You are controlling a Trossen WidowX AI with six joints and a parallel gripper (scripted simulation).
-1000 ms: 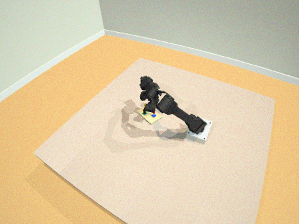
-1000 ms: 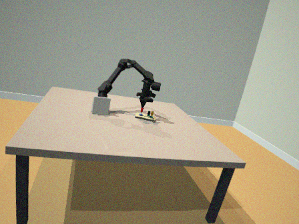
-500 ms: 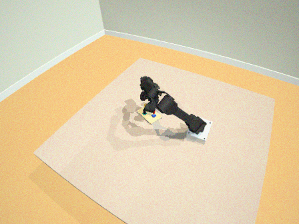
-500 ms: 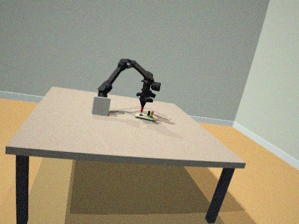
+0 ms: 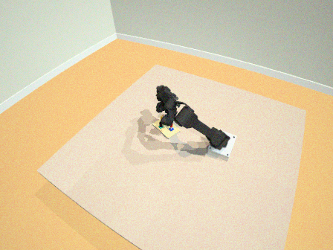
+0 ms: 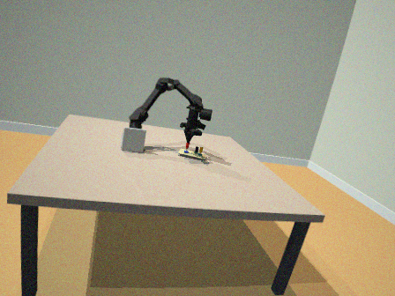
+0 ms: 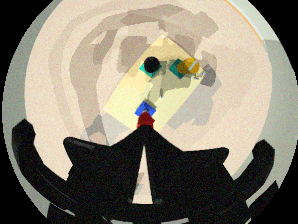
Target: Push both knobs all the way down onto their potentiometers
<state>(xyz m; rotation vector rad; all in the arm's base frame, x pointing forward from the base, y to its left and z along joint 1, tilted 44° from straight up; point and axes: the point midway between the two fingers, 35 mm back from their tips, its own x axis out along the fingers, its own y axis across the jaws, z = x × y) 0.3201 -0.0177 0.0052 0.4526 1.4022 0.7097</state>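
The pale yellow circuit board [image 5: 167, 133] [image 6: 191, 155] [image 7: 140, 88] stands on the table in front of the arm's base. It carries a black knob [image 7: 152, 64] [image 6: 197, 150], a yellow knob [image 7: 189, 64] [image 6: 201, 150] beside a teal part [image 7: 174, 67], and a red knob [image 7: 145, 119] [image 6: 187, 145] over a blue potentiometer [image 7: 145, 108] [image 5: 172, 129]. My gripper [image 7: 145, 128] [image 6: 188, 139] [image 5: 166, 120] is shut, pointing straight down, its closed fingertips right at the top of the red knob. I cannot tell whether they touch it.
The arm's grey base block [image 6: 133, 140] [image 5: 223, 149] stands beside the board on the table [image 6: 132, 185]. The arm arches over from it. Nothing else stands on the table; its edges are far from the board.
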